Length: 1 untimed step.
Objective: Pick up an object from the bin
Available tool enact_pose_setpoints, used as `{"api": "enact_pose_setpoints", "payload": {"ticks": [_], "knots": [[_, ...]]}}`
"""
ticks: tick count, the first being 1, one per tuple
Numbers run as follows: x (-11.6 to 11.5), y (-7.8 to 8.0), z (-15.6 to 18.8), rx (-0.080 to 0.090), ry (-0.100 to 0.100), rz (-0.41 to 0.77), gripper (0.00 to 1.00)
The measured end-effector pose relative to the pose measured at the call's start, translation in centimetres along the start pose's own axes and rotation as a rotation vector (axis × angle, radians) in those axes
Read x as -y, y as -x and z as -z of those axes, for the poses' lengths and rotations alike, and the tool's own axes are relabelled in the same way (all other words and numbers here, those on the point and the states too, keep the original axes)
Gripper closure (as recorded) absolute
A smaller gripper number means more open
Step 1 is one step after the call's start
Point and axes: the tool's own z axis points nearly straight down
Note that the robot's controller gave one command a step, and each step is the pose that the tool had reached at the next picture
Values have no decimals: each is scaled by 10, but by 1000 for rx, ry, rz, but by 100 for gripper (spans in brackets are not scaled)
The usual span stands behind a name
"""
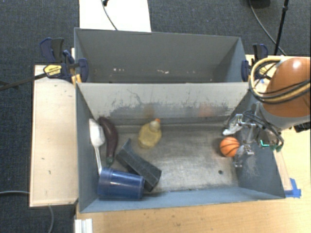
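My gripper (237, 142) hangs low at the bin's right wall, open, one fingertip toward the back and the other toward the front. A small orange ball (228, 147) with dark lines, like a toy basketball, lies on the bin floor just left of the fingertips, partly inside the gap between them. Whether a finger touches the ball I cannot tell.
A yellowish squash-shaped bottle (149, 134) lies mid-left near the back wall. Along the left wall are a white spoon (96, 136) and a dark brown eggplant-like thing (110, 135). In the front left corner a dark grey block (139, 165) rests against a blue cup (120, 184) on its side.
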Motion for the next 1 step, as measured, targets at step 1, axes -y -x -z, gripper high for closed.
{"api": "enact_pose_setpoints", "payload": {"ticks": [1], "knots": [[0, 2, 4, 8, -2, 3, 0]]}}
